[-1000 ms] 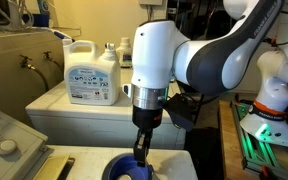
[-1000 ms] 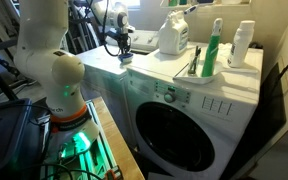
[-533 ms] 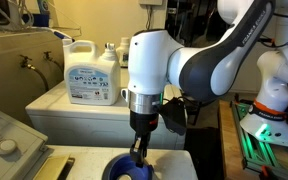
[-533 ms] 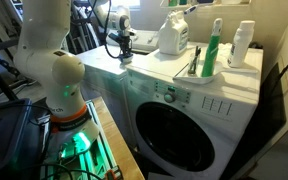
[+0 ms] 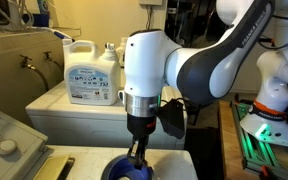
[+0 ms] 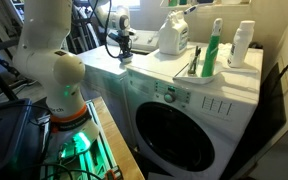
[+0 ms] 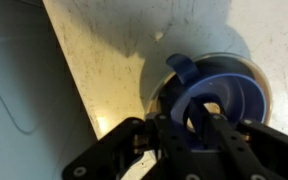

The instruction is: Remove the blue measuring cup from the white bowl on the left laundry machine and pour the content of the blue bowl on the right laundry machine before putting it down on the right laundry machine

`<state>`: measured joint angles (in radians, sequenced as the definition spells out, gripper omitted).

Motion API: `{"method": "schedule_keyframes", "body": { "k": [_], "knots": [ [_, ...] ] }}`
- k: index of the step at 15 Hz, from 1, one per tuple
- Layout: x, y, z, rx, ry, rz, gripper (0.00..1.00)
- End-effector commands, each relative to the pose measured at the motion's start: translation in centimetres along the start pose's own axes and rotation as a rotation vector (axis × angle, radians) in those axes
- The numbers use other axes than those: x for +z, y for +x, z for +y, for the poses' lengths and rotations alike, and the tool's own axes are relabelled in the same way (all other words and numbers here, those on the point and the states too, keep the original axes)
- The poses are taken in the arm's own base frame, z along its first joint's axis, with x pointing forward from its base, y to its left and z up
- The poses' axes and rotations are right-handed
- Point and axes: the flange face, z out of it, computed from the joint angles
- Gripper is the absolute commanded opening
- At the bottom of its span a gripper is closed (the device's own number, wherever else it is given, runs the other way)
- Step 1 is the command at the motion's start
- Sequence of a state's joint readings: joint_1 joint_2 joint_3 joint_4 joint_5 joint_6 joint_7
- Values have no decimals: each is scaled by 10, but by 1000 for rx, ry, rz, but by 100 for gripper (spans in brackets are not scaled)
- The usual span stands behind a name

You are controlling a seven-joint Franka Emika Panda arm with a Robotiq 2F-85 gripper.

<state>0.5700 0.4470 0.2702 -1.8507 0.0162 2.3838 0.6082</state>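
Note:
The blue measuring cup [image 7: 239,95] sits inside the white bowl [image 7: 252,57] on the left laundry machine's flat white top [image 7: 104,60]. Its short handle points away from the gripper, and something tan lies inside it. In an exterior view the cup's blue rim [image 5: 117,168] and inside show at the bottom edge. My gripper [image 7: 197,118] is lowered over the cup's near rim, one finger inside the cup and one outside, with a gap between them. It also shows in both exterior views [image 5: 136,158] [image 6: 123,58]. The right laundry machine [image 5: 79,120] stands behind.
A white detergent jug [image 5: 92,75] [image 6: 174,35] stands on the right laundry machine's top. A grey-white unit with a round knob [image 5: 4,140] is close by. A green bottle [image 6: 216,50] and a white bottle [image 6: 242,42] stand on the front-loading washer [image 6: 184,130].
The arm has come down a little and shifted slightly sideways over the blue cup. The cup and bowl have not moved.

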Motion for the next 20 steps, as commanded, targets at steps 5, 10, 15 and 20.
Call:
{"method": "schedule_keyframes", "body": {
  "k": [5,10,15,20],
  "knots": [
    [9,2,-13,-10,-121,-27,27],
    [10,5,-22,-27,-184,-31,1],
    [-5,11,-24,-33,-215,-7,3],
    [-41,17,-24,-68,-177,24,3]
  ]
}}
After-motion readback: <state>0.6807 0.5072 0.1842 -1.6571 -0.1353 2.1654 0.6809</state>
